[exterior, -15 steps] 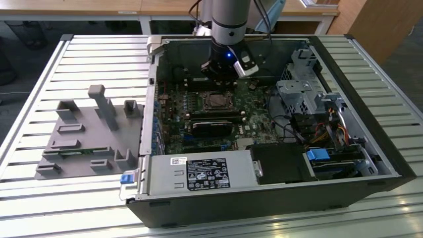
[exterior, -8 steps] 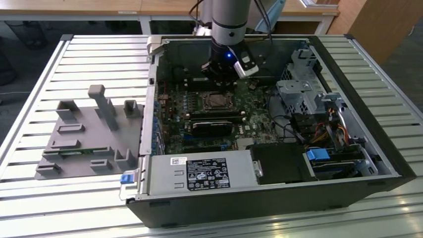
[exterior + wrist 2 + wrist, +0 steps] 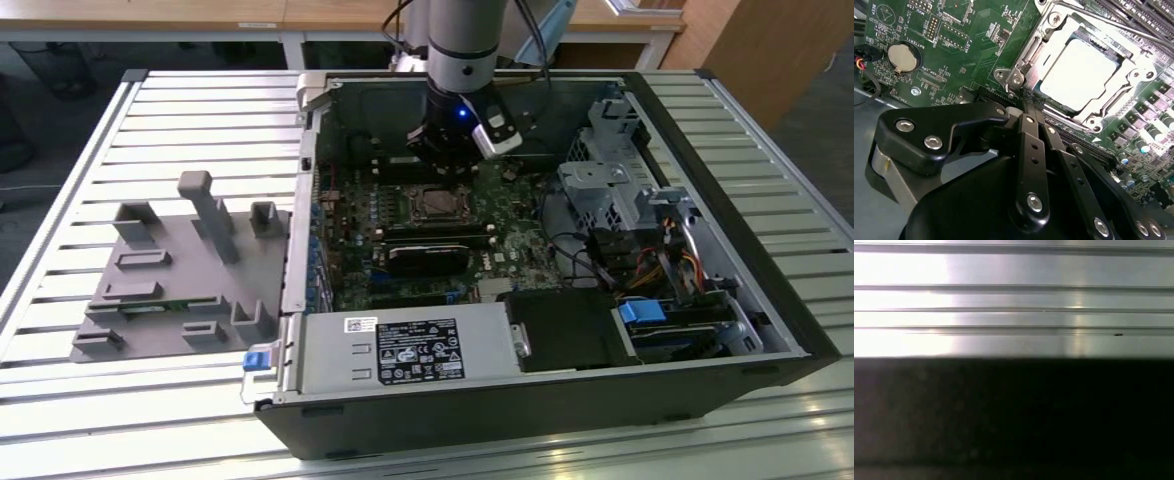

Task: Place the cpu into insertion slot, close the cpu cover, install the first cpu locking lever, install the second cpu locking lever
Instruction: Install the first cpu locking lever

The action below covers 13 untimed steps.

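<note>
Inside the open computer case [image 3: 787,330], the gripper [image 3: 1030,107] hangs just beside the insertion slot [image 3: 437,205], its black fingers [image 3: 1033,150] pressed together on nothing. Already seated, the cpu [image 3: 1085,74] — dull silver, square — lies under the cpu cover [image 3: 1054,40], a thin shiny frame. Green motherboard [image 3: 969,30] surrounds it; a coin battery [image 3: 904,56] sits apart, and long black memory modules [image 3: 430,240] flank the slot.
</note>
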Available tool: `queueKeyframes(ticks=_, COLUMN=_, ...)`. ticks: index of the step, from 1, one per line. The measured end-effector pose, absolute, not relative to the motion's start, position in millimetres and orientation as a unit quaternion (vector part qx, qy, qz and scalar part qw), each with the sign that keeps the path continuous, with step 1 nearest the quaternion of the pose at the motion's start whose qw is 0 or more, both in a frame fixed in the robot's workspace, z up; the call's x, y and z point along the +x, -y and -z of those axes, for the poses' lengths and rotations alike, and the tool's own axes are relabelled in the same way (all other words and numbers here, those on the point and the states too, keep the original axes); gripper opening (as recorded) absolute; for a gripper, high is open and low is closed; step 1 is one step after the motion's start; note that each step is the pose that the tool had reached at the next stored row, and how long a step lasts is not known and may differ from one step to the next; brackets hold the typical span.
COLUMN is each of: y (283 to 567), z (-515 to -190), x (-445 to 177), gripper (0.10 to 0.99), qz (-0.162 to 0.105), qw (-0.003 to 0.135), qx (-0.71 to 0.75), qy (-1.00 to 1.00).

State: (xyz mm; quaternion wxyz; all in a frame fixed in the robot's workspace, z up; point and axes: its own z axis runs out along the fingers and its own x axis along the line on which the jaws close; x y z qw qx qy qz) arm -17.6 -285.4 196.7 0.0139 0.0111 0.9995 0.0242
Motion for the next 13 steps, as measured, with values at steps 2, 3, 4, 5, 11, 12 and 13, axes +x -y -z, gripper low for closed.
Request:
queueKeyframes(ticks=2, y=285, z=-196, x=-18, gripper=0.106, qz=-0.024, qw=0.014, qx=0.011, qy=-1.0)
queueKeyframes(ticks=3, y=285, z=-196, x=-18, gripper=0.106, qz=-0.024, qw=0.014, qx=0.011, qy=-1.0)
queueKeyframes(ticks=4, y=285, z=-196, x=-18, gripper=0.106, qz=-0.024, qw=0.014, qx=0.011, qy=-1.0)
queueKeyframes(ticks=5, y=285, z=-196, x=-18, gripper=0.106, qz=-0.024, qw=0.014, qx=0.011, qy=-1.0)
queueKeyframes(ticks=11, y=285, z=-203, x=-18, gripper=0.106, qz=-0.024, qw=0.014, qx=0.011, qy=-1.0)
queueKeyframes(ticks=12, y=285, z=-206, x=-18, gripper=0.106, qz=-0.024, qw=0.014, qx=0.011, qy=-1.0)
queueKeyframes(ticks=13, y=285, z=-209, x=-18, gripper=0.106, qz=-0.024, qw=0.014, qx=0.011, qy=-1.0)
